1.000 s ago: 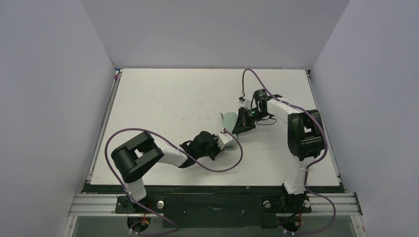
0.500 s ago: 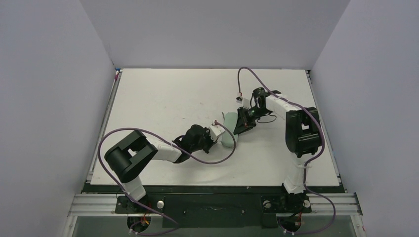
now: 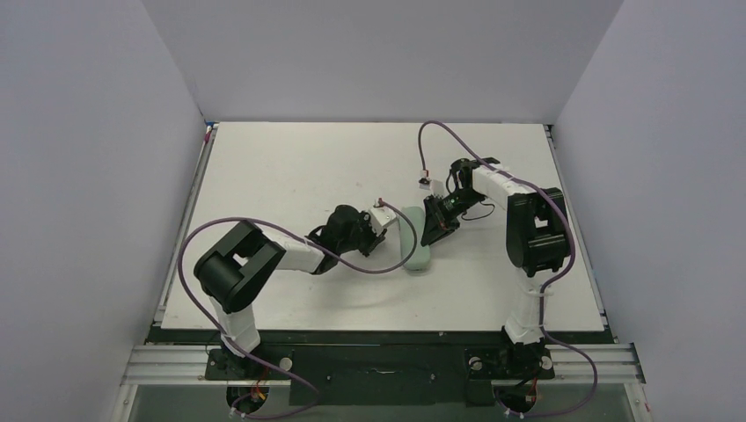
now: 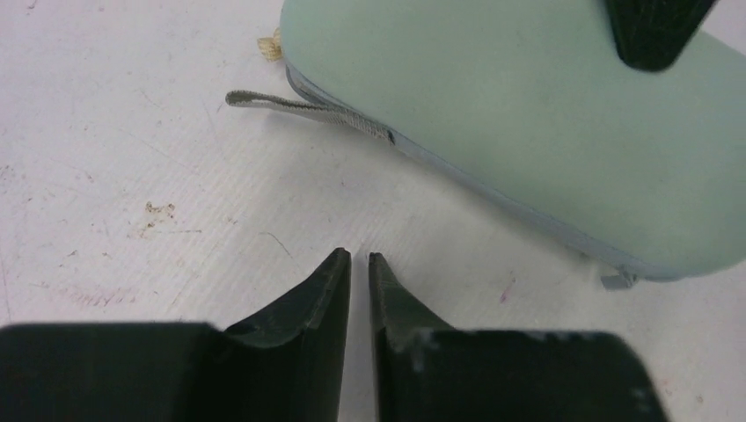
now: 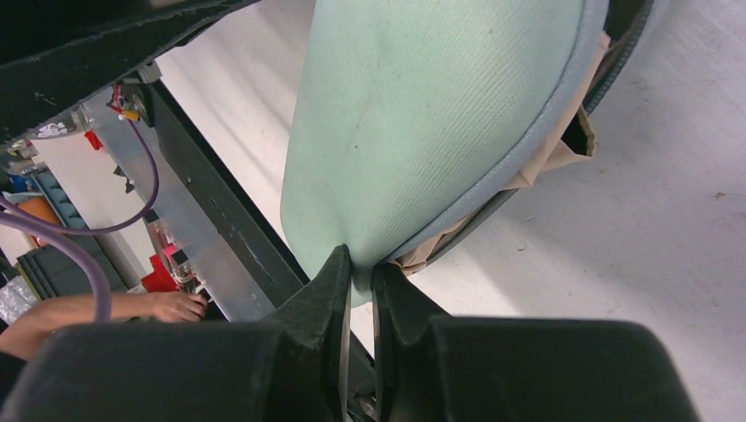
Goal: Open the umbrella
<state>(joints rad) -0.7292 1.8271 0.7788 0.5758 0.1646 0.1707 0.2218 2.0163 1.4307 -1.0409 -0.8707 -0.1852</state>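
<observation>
Showed the umbrella (image 3: pixel 415 239), bundled in its mint-green pouch (image 4: pixel 545 114), lying near the middle of the table (image 3: pixel 290 167), between the two claws. Caught the right claw (image 3: pixel 433 236) pinched narrow on the pouch's edge, with the cover parted there and peach-tan fabric (image 5: pixel 550 163) showing through the gap. Placed the left claw (image 3: pixel 384 232) just beside the pouch's other long side, closed to a slit on nothing, tips apart from the cover.

Judged the step in hand as unpacking: cover partly open, canopy not yet freed, task at an early stage. Called next for a hold on the free side of the cover, perhaps by the grey strap (image 4: pixel 299 107), then a pull against the right claw's grip to widen the gap and bare the umbrella.

Gave, in the left wrist view alone, the strap, the zip line (image 4: pixel 493 193) and a small pull tab (image 4: pixel 618 280). Gave, in the right wrist view alone, the parted cover and the pinch itself, plus a person's hand (image 5: pixel 171 306) beyond the table's edge. Gave, in the top view alone, the lie of pouch and both arms together.
</observation>
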